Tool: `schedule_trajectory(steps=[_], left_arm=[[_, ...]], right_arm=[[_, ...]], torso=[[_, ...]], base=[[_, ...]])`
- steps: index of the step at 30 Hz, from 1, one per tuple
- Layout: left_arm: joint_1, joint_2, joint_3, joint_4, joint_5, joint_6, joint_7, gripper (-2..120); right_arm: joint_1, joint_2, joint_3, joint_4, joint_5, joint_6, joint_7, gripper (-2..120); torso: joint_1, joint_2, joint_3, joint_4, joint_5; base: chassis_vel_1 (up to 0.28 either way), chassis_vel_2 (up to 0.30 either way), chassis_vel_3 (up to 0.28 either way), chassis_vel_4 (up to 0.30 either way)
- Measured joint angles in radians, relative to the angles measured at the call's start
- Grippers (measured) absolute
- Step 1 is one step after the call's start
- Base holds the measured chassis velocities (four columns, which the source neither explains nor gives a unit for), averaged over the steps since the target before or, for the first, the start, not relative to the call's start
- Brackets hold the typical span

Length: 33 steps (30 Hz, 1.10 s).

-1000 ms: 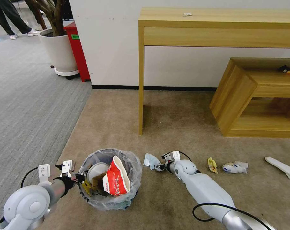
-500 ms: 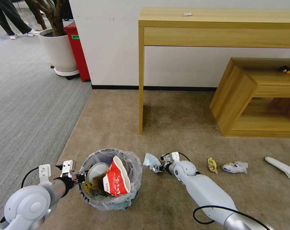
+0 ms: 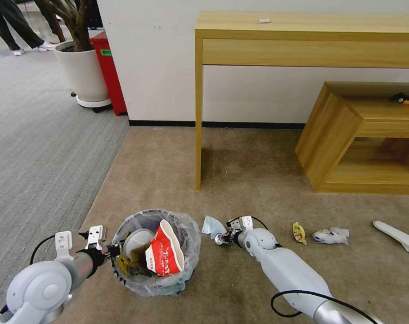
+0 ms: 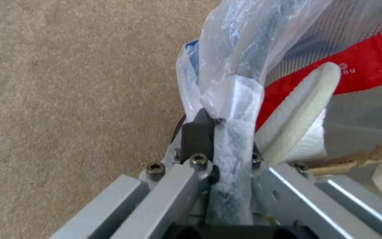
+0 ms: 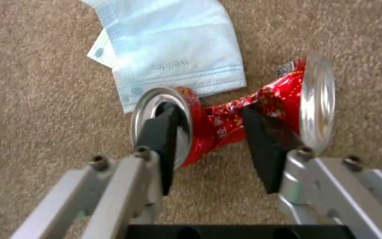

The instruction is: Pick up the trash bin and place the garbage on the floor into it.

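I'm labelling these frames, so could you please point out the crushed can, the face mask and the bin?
Can (image 5: 226,122), right wrist view, crumpled red middle.
Mask (image 5: 173,56), right wrist view, pale blue pleated face.
Bin (image 3: 188,234), head view, bag-covered rim.

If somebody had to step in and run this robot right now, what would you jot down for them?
Left gripper: shut on the trash bin rim and its plastic liner.
Right gripper: open, down at the floor, jaws straddling the crushed can, not yet closed; a face mask lies beside it.
Done: red paper cup, a slipper and cardboard are in the bin.
Left: can, mask, yellow wrapper, crumpled packet, white slipper.
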Motion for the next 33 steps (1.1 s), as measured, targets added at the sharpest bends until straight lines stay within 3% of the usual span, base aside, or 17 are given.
schedule_trajectory(steps=[10, 26, 33], left_arm=[[-0.001, 0.002, -0.002, 0.000, -0.001, 0.000, -0.001, 0], [-0.001, 0.004, -0.006, -0.014, -0.001, 0.000, -0.002, 0], [-0.003, 0.006, -0.003, -0.019, -0.001, 0.000, -0.004, 0]], right_arm=[[-0.031, -0.001, 0.003, 0.022, 0.000, 0.014, 0.004, 8], [-0.075, -0.027, 0.030, 0.097, -0.018, 0.053, 0.024, 2], [-0.116, -0.088, 0.068, 0.257, -0.009, 0.061, 0.054, 0]], torso=[[0.000, 0.000, 0.000, 0.0006, 0.0006], [0.000, 0.000, 0.000, 0.0006, 0.0006], [0.000, 0.000, 0.000, 0.0003, 0.0002]], base=[[0.000, 0.000, 0.000, 0.000], [0.000, 0.000, 0.000, 0.000], [0.000, 0.000, 0.000, 0.000]])
